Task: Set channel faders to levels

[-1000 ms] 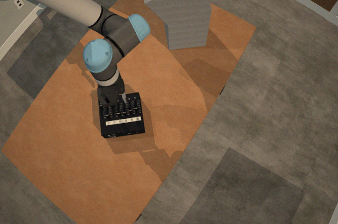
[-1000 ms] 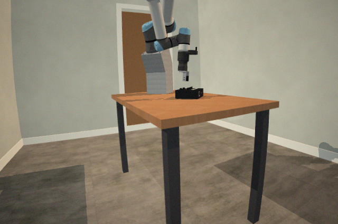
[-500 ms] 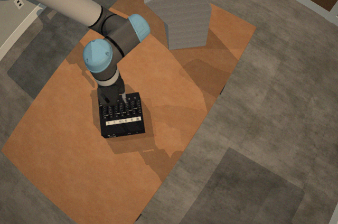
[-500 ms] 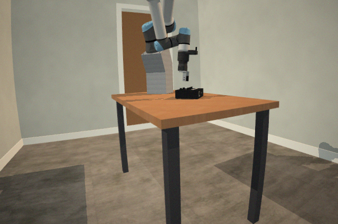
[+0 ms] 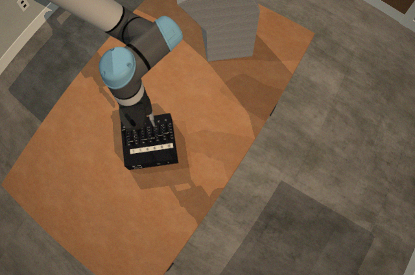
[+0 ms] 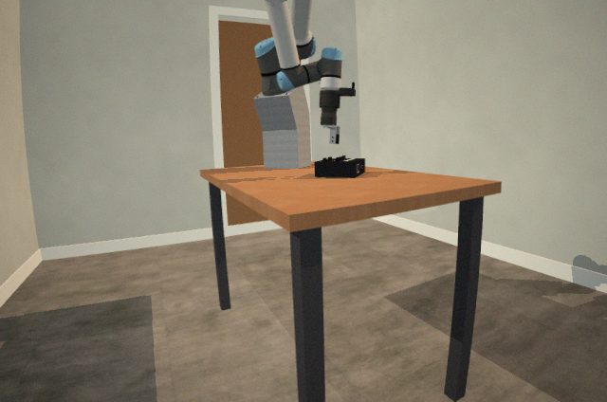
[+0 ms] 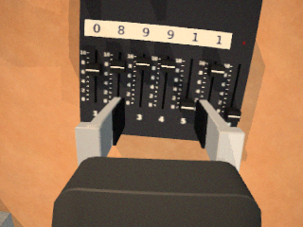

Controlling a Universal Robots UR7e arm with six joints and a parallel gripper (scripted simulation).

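Note:
The black lighting desk (image 5: 161, 161) (image 6: 349, 170) (image 7: 165, 7) stands flat on the wooden table (image 5: 83, 198) (image 6: 342, 196). Its white tape (image 7: 158, 33) (image 5: 133, 151) reads 0, 8, 9, 9, 1, 1. In the wrist view the caps of the first (image 7: 93, 71), second (image 7: 117, 67), third (image 7: 143, 63), fourth (image 7: 169, 66) and sixth (image 7: 218, 71) faders sit high in their slots. The fifth cap (image 7: 188, 108) and the far-right cap (image 7: 234, 113) sit low. My gripper (image 7: 159, 113) (image 5: 149, 120) (image 6: 334, 137) is open and empty. It hangs a little above the desk's fader end, touching nothing.
The grey robot pedestal (image 5: 227, 27) (image 6: 284, 137) stands on the table behind the desk. The table's edges lie well away from the desk on every side.

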